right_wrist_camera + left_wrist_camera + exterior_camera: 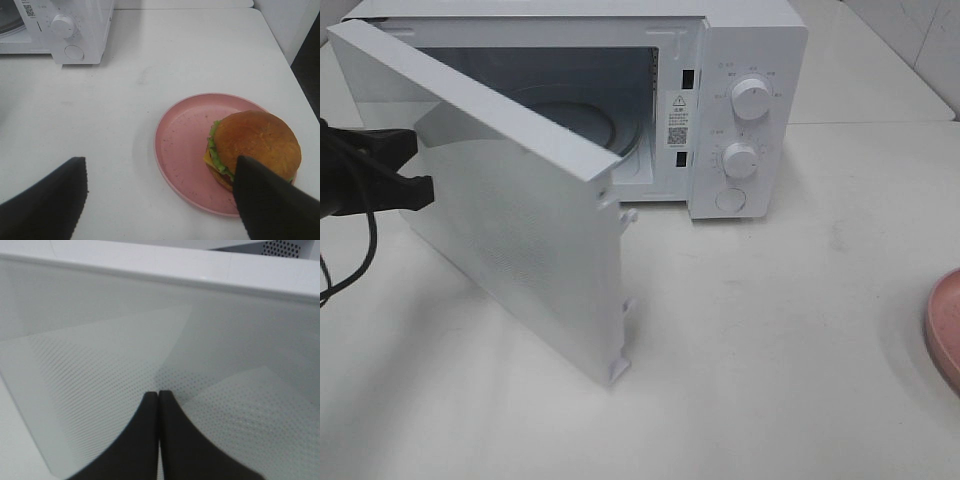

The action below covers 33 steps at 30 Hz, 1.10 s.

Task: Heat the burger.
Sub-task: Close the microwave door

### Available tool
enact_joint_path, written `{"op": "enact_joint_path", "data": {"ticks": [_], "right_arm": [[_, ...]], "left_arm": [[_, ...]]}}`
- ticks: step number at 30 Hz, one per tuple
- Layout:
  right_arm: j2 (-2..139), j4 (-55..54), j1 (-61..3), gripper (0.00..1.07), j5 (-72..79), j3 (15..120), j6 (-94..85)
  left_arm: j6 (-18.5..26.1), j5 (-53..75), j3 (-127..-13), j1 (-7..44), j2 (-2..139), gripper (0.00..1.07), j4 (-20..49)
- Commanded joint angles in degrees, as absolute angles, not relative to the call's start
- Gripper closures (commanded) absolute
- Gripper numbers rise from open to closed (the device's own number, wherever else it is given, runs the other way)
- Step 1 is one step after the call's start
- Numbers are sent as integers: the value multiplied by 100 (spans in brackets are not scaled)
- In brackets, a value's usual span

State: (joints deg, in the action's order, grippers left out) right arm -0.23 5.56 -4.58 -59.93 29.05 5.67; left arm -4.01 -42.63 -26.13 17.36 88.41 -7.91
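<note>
My right gripper hung with its jaws spread wide and empty above the white tabletop, and the burger sat just beyond one fingertip, on the far side of a pink plate from the other. I judged the burger light, soft and easily squashed, its layers of bun, lettuce, cheese and patty likely to slide apart, so the safer hold looked like a gentle pinch low across the bun's sides, or carrying it by the plate's rim. My left gripper was shut with nothing between its fingers, its tips close against the dotted window of the microwave door; I could not tell whether they touched it. The door stood swung open, and the microwave showed its turntable bare inside, with two knobs and a button on the front panel. Ahead of my right gripper, the open door and my left arm stood beside the route into the cavity.
</note>
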Motion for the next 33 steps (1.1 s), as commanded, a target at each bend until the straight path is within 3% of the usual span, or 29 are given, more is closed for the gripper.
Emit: {"op": "enact_joint_path", "data": {"ticks": [1,16,27,33], "right_arm": [[-172,533,-435,32,-5953,2888,487],[-172,533,-435,32,-5953,2888,487],[-172,533,-435,32,-5953,2888,487],[-172,533,-435,32,-5953,2888,487]], "left_arm": [[-441,-4406,-2968,1965,9087,107,-768],[189,-4223,-4515,2991,10319,107,802],[1140,-4200,-5747,3799,11138,107,2464],[1564,-3919,-6131,3804,11350,107,3002]]}}
